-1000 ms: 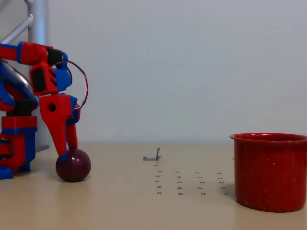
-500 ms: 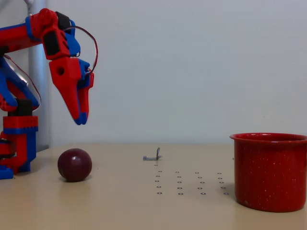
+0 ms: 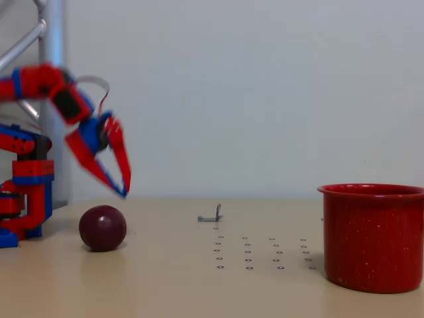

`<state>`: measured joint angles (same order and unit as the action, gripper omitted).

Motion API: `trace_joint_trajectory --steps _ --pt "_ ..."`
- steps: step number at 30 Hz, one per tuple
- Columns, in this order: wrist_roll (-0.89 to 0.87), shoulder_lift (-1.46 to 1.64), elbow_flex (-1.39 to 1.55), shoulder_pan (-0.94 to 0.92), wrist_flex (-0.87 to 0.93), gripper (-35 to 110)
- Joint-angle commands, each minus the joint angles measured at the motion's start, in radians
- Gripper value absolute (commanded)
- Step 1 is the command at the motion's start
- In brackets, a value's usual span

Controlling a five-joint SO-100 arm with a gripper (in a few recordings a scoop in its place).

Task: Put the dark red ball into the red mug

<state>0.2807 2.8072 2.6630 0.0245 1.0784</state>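
The gripper (image 3: 124, 187) hangs blurred in the air with its two fingers closed together, holding nothing, tips pointing down and to the right. The dark red ball (image 3: 103, 228) rests on the bench (image 3: 172, 285) just below it, apart from the fingertips, near the left edge. The red mug (image 3: 373, 237) stands upright well apart at the right edge.

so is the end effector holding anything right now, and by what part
Nothing is held. The end effector is shut and blurred in the air, apart from the dark red ball, which rests on the table below it, far from the red mug.
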Motion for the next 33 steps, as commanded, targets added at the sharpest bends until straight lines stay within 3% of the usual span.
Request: trace_joint_trajectory --steps 1,9,33 --pt "-0.109 0.195 0.164 0.015 -0.017 -2" --pt "-0.193 0.488 0.327 -0.015 0.179 1" --pt "-0.181 0.489 0.325 -0.012 0.184 -2"
